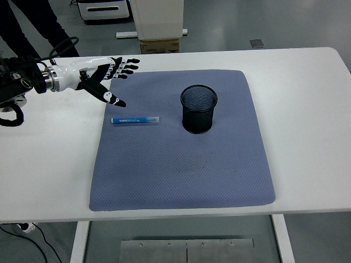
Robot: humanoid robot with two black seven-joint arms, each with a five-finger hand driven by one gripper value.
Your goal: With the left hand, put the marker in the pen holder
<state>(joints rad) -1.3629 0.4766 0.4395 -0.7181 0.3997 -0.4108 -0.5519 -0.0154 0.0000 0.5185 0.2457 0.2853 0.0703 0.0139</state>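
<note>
So the white table [307, 109] takes up nearly the whole view, and a big blue-grey mat [181, 181] covers its middle. Toward the mat's far right part stands the pen holder [199, 108], a black mesh cup, upright, mouth open, nothing visible inside. The left hand [104, 76] comes in over the table's far left side, fingers spread wide and holding nothing, thumb angled down toward the mat's far left corner. The right hand isn't in the picture at all.

The marker [136, 120] lies flat on the mat near its left edge, roughly level with the holder and well apart from it, lying across the mat with one end toward the holder. The hand is near it but not touching.

My take on the step: this is the reach-in before the grab. To do it well, the hand should come down over the middle of the marker with thumb on one long side and fingers on the other, so it doesn't roll away. A mid-barrel pinch would also make it easier to tip upright over the cup later.

The marker itself is slim with a blue barrel, some light print along it, and a pale or clear-looking end on the holder side. Too small to read.
</note>
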